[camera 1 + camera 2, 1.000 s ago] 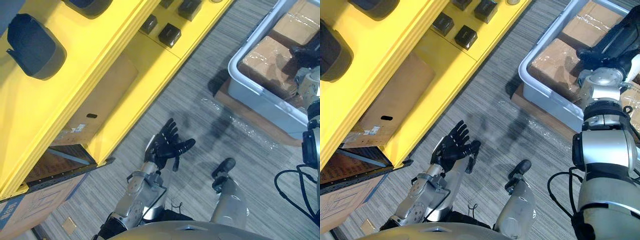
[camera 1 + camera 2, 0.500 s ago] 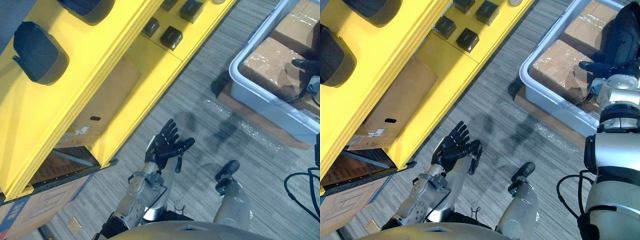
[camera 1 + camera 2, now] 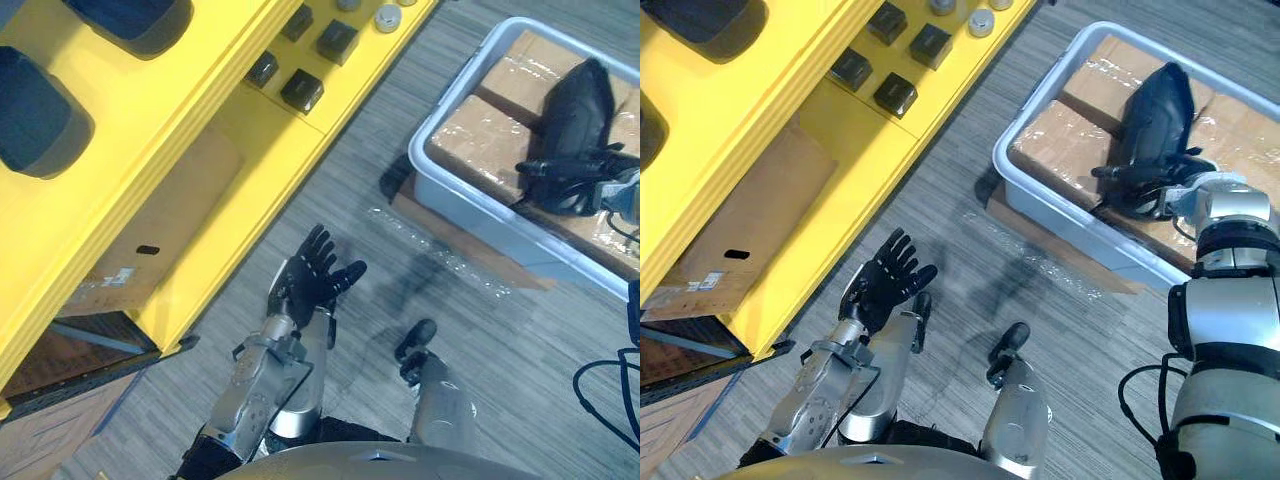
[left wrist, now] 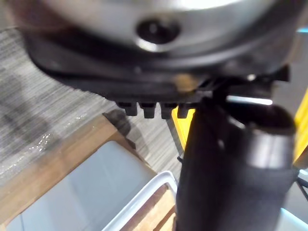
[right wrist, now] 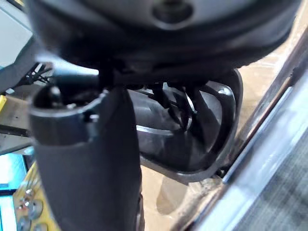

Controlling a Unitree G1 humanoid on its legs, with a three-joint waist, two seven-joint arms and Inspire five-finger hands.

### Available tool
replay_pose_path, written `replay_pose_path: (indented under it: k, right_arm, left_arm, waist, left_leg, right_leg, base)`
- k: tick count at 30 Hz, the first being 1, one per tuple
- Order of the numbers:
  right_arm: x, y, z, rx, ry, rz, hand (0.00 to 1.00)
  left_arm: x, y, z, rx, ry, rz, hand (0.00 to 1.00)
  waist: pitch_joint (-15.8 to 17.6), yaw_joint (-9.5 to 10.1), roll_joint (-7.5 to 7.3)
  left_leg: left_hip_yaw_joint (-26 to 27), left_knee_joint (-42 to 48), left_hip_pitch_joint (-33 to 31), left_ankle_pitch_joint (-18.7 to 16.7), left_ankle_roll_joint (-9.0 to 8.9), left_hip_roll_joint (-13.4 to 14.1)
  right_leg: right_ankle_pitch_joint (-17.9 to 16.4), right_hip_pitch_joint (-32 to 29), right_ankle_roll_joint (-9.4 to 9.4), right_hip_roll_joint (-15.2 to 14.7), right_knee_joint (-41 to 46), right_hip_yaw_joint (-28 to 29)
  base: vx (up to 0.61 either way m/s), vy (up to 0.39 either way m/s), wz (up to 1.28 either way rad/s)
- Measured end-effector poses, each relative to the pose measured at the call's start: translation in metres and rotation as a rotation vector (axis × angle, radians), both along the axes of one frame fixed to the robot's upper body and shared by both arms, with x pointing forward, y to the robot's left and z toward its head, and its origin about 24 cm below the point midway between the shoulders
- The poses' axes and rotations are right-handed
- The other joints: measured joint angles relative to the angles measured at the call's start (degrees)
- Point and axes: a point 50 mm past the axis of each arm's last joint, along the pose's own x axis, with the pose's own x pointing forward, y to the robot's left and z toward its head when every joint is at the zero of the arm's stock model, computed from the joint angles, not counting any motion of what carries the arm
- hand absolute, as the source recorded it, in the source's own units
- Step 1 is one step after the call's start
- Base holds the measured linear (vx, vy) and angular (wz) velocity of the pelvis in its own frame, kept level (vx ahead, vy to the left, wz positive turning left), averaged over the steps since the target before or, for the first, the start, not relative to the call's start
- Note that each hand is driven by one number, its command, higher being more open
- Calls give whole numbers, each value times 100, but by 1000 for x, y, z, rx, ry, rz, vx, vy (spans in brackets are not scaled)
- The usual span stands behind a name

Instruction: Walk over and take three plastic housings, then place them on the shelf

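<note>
Housing [image 3: 575, 100]: black, lying in the grey bin [image 3: 478, 212] on top of wrapped cardboard boxes [image 3: 478, 135], at the robot's right.

Right hand [image 3: 560, 166]: reached into the bin, with fingers straight and laid across the lower part of the housing. The fingers are not curled round it. The right wrist view shows the housing's hollow side just past the thumb.

Left hand [image 3: 308, 282]: held over the carpet floor [image 3: 400, 330] near the foot of the yellow shelf [image 3: 150, 150], fingers spread and holding nothing.

Shelf: two dark housings [image 3: 35, 130] rest on its top level. Small black blocks [image 3: 301, 90] sit on a lower level.
</note>
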Motion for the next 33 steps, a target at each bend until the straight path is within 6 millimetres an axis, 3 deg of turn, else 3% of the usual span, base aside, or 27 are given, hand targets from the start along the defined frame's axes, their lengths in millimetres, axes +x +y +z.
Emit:
replay_pose_path:
  k: [2,10,13,16,17,20,23,25,29,33]
  right_arm:
    - [3,10,-12,-1,46,66,100]
    - [12,31,-37,14,61,105,100]
    - [18,45,-46,-19,-32,89,100]
    - [32,79,-34,-153,-226,146,100]
    - [36,94,-19,-255,-327,172,100]
    - [35,112,21,-370,-565,163,100]
    - [29,122,42,-413,-719,137,100]
    - [23,121,44,-408,-759,118,100]
    - [15,108,23,-398,-706,74,100]
    - [14,109,6,-373,-659,69,100]
  left_arm:
    - [0,6,0,26,3,-1,100]
    - [-1,8,-1,52,8,-17,100]
    - [-2,9,-1,76,4,-17,100]
    - [-6,12,-2,85,-10,2,100]
    - [-7,12,0,80,-20,6,100]
    - [-5,10,9,64,-64,6,100]
    - [-3,11,20,47,-125,23,100]
    - [1,11,30,34,-174,32,100]
    - [9,11,46,93,-273,39,100]
    - [17,9,56,131,-325,39,100]
  waist:
    - [6,-6,-164]
    - [-19,-21,-443]
    - [-18,-33,-511]
    - [-15,-165,-517]
    - [-14,-174,-519]
    - [-9,-197,-549]
    - [-7,-249,-664]
    - [-9,-300,-747]
    - [-3,-363,-766]
    - [10,-522,-791]
  left_leg:
    - [27,-103,138,33,-50,41]
    - [38,-204,219,94,-83,53]
    - [41,-203,217,104,-74,41]
    - [97,-197,171,110,-62,31]
    - [157,-197,115,113,-56,35]
    - [217,-171,13,125,-38,34]
    - [269,-150,-1,110,-31,34]
    - [305,-133,-12,82,-26,31]
    - [405,0,-44,-41,6,46]
    - [616,299,-100,-287,45,165]
  right_leg:
    - [-10,59,-16,38,0,35]
    - [-34,105,-53,51,39,39]
    - [-35,102,-53,43,57,45]
    - [-25,15,-36,46,60,106]
    - [-13,-88,-17,47,71,159]
    - [28,-238,-5,47,82,274]
    - [40,-290,4,40,106,343]
    - [44,-323,10,30,106,389]
    - [64,-375,42,31,104,511]
    - [180,-418,77,155,1,770]
  base:
    - [28,-41,-8]
    - [-11,6,0]
    - [-12,12,1]
    - [-22,25,-7]
    - [-26,31,-19]
    - [-12,41,-12]
    - [25,37,-8]
    - [34,46,-8]
    - [13,58,-17]
    - [-2,75,-33]
